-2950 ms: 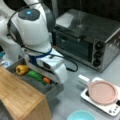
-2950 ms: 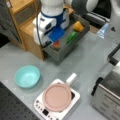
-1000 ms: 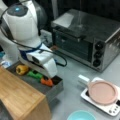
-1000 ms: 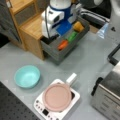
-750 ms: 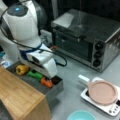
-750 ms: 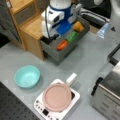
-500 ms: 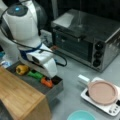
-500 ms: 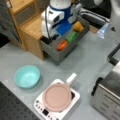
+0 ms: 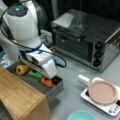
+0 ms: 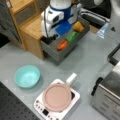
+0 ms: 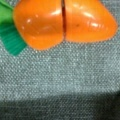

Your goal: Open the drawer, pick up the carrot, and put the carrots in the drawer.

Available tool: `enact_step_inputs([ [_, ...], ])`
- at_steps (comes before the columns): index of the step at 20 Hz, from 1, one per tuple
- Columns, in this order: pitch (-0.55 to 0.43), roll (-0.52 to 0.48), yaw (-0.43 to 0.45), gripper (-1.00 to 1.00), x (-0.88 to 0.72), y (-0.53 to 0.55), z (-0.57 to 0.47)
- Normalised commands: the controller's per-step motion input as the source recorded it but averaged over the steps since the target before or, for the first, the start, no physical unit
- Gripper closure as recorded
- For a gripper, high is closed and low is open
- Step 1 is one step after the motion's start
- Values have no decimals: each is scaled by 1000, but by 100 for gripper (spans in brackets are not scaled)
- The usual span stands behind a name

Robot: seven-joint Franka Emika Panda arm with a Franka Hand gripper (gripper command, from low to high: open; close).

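1. The carrot lies inside the open drawer, near its front wall; in a front view it shows as an orange lump on the drawer floor, and the wrist view fills with its glossy body, split by a seam, a green leaf stub at one end.
2. It looks like hard, smooth plastic: light, stiff, probably slippery. The seam suggests two halves that might part, so a hold across the thick middle, spanning the seam, seems safest.
3. It rests on a grey woven liner, which should keep it from rolling.
4. Beside it in the drawer lie a green toy and a yellow toy.
5. The gripper sits low over the drawer, just above the carrot; its fingers are spread wide.
6. Outside stand the wood-topped cabinet, a toaster oven, a pink pan on a white cooker, and a teal bowl.
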Motion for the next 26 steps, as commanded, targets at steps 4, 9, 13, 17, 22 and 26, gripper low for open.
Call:
enact_step_inputs([
  [4, -212, 222, -359, -100, -81, 160, -146],
  [9, -269, 130, -487, -100, -166, 295, -115],
  [13, -321, -35, -683, -100, -363, 479, -80],
  [17, -307, -146, -530, -100, -383, 438, -188],
  [22, -231, -123, -298, -100, -267, 259, -195],
  [26, -112, -12, -292, -100, -188, 264, -72],
])
